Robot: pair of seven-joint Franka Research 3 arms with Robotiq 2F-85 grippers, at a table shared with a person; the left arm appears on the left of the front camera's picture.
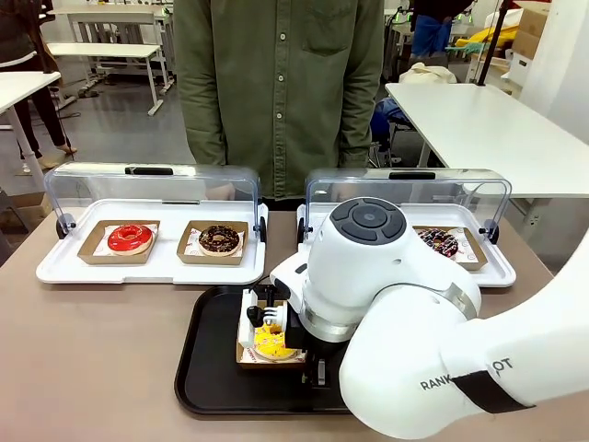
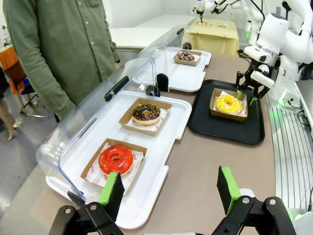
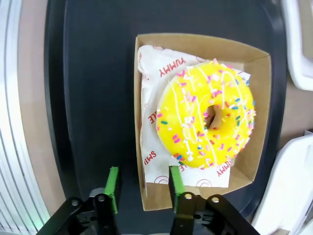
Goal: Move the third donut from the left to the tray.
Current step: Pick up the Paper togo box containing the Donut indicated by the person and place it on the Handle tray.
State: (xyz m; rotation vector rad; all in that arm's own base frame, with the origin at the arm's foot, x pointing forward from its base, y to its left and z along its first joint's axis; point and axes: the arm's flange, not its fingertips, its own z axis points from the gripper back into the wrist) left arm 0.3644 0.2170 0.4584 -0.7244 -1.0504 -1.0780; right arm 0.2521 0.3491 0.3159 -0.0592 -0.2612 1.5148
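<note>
Right gripper (image 3: 142,186) slightly open astride cardboard wall, yellow donut (image 3: 205,113) on black tray (image 3: 88,88), left gripper (image 2: 171,192) wide open, empty.

In the front view the right arm's white wrist covers most of the right gripper (image 1: 267,318) and part of the yellow donut (image 1: 272,340), the black tray (image 1: 207,368) runs under the arm, and 1 far donut (image 1: 439,242) is partly hidden.
</note>
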